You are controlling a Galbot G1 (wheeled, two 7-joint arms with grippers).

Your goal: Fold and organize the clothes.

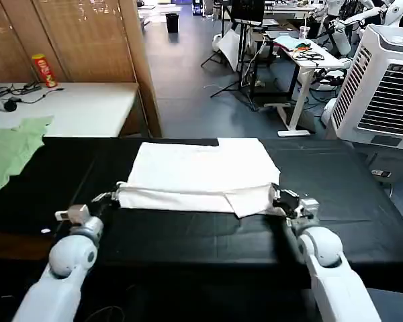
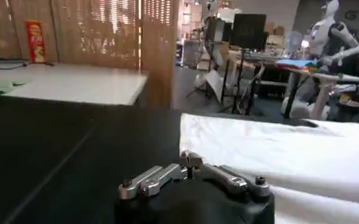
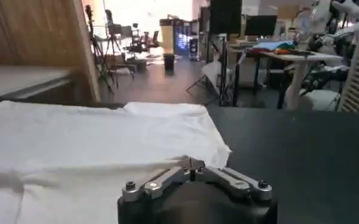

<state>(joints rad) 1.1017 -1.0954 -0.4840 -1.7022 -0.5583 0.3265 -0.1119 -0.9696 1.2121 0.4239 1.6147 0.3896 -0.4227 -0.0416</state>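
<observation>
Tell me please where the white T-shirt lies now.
In the head view the white T-shirt lies on the black table, about mid-table toward the far edge, with the left gripper and the right gripper at its near corners.

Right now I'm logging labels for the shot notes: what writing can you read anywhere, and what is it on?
"GA": pale letters on the dark wall sign, cut off at the picture's edge.
Red and yellow can on the white side table: has print, too blurred to read.
White T-shirt on the black table: plain side up, no print showing.
Nothing else is readable.
</observation>
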